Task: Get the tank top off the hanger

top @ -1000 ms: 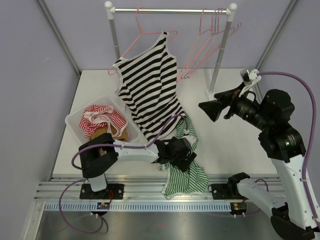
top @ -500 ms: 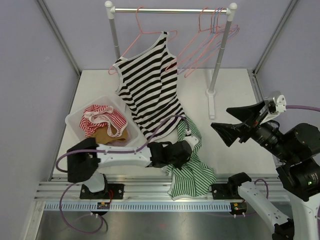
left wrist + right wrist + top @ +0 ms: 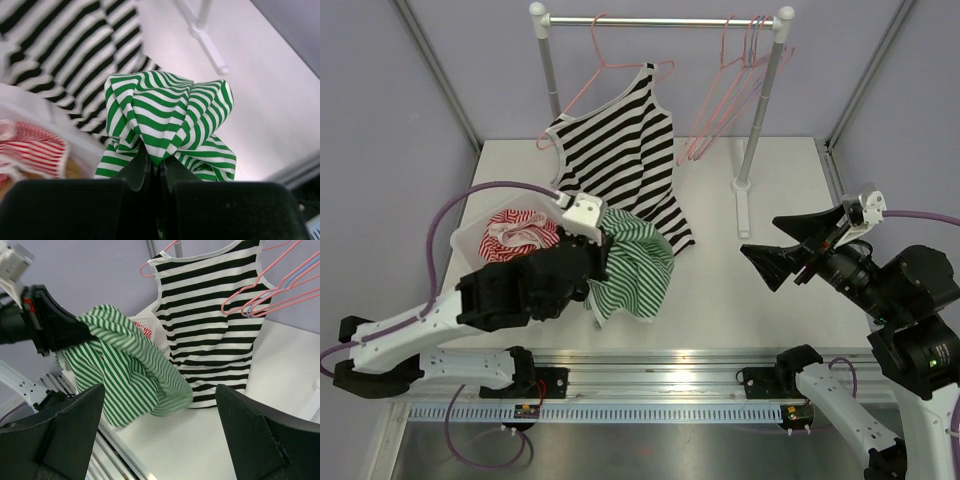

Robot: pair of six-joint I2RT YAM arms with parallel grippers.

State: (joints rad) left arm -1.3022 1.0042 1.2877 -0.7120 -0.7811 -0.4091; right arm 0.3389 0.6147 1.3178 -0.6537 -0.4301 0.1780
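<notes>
"What is changing since half a second ago?"

"The left gripper [image 3: 156, 167] is swinging up and away from the table's front edge, and the green striped top [image 3: 165, 120] is going with it. That top was lying at the edge; now it is hanging clear of the table [image 3: 770, 300]."

"How are those fingers sitting?"

"They are pinching tight on a bunched fold of the green cloth, with the rest billowing out just beyond the fingertips. Beside them, on one flank, the white bin [image 3: 470, 238] is holding a red striped garment [image 3: 520, 228]."

"And the tank top?"

"The black-and-white tank top [image 3: 620, 160] is hanging farther out past the fingers, with its straps on the pink hanger [image 3: 575, 97] under the rail [image 3: 660, 20]. Its hem is trailing on the table just behind the green cloth."

"The other arm?"

"The right gripper [image 3: 765, 240] is hovering well off to the side, spread wide and gripping nothing. Its fingers are pointing toward the green cloth. More pink hangers [image 3: 740, 80] are dangling from the rail well beyond them."

"Any writing?"

"A small tag [image 3: 527, 409] is showing by the left arm's base, too small to read."
</notes>
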